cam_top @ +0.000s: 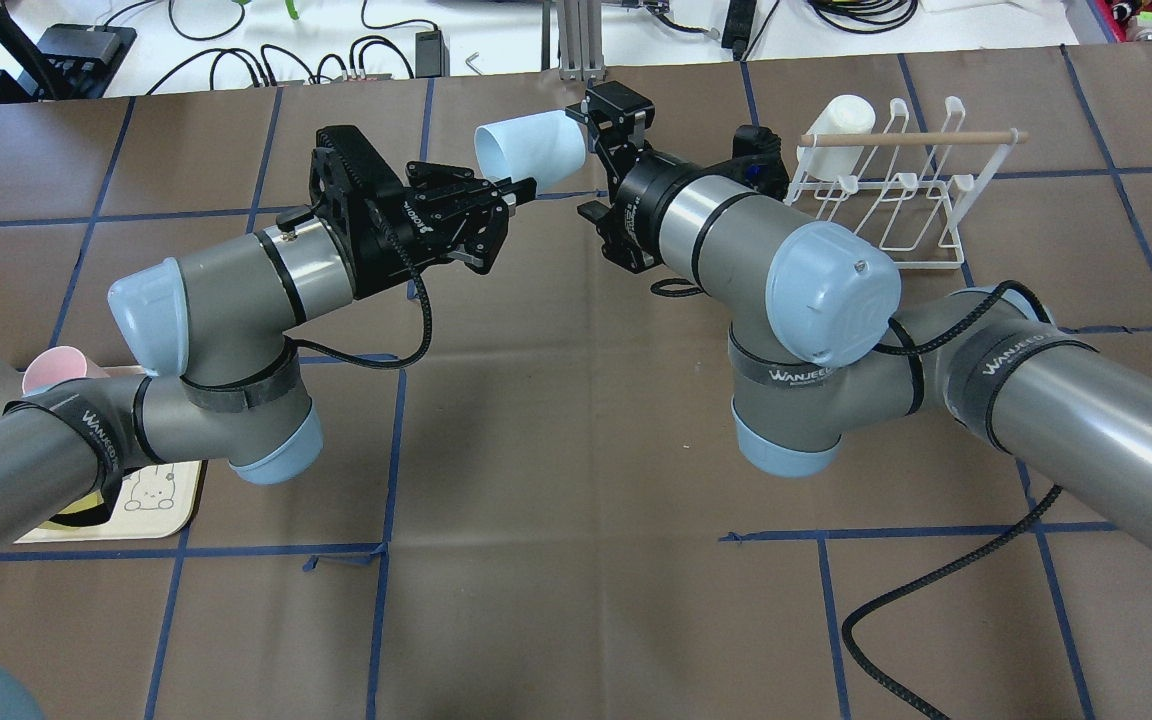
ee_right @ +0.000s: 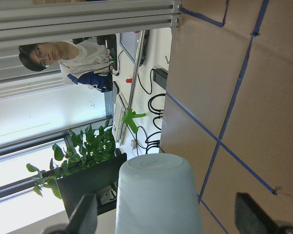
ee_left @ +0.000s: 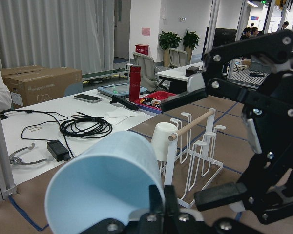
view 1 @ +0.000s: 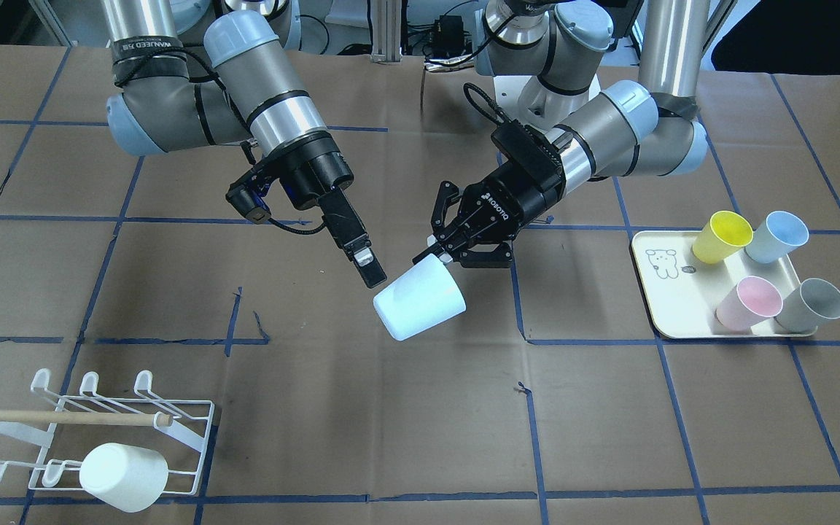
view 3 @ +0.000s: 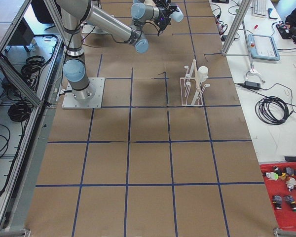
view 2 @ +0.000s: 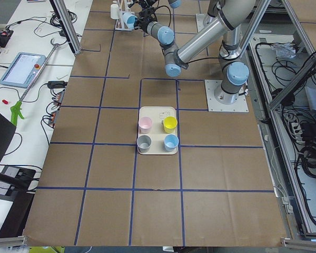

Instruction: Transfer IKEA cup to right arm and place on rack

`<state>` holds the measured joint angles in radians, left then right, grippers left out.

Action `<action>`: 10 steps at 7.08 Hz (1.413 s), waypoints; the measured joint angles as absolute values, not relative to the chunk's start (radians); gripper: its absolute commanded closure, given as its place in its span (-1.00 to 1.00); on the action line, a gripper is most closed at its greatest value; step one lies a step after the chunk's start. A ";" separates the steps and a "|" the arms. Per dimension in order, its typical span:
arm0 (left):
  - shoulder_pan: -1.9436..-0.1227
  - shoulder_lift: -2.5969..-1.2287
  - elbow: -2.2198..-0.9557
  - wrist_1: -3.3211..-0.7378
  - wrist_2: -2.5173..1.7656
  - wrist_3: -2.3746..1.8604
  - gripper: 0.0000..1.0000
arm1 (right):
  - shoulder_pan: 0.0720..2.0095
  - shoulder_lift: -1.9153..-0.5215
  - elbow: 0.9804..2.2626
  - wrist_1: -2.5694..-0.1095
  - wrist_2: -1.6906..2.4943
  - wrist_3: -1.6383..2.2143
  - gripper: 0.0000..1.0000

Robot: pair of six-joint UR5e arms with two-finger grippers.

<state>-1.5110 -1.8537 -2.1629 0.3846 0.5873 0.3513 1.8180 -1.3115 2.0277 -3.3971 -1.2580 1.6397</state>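
Your left gripper, marked ROBOTIQ, is pinched on the mouth rim of the IKEA cup. The right gripper stands wide apart, flanking the cup's base without touching. Arm straps read WANJEED. From overhead the cup hangs in mid-air, long axis roughly level, mouth at 9 o'clock, base at 3, toward the rack. The pinch point itself is hard to see.

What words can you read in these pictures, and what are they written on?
"WANJEED": on the black strap round the right arm.
"ROBOTIQ": on the body of the left gripper, which holds the pale blue cup.
Print on the cardboard box and beside the bear on the tray: too small to read.
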 measured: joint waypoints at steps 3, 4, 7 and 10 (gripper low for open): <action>-1.511 -1.851 -2.163 0.385 0.588 0.351 0.83 | 1.831 -1.266 1.983 -3.385 -1.259 1.638 -0.99; -1.511 -1.850 -2.163 0.385 0.588 0.351 0.83 | 1.837 -1.261 1.973 -3.373 -1.260 1.638 -0.99; -1.511 -1.850 -2.163 0.385 0.588 0.351 0.83 | 1.856 -1.239 1.936 -3.359 -1.263 1.639 -0.99; -1.511 -1.849 -2.162 0.385 0.587 0.351 0.83 | 1.865 -1.222 1.917 -3.358 -1.268 1.640 -0.89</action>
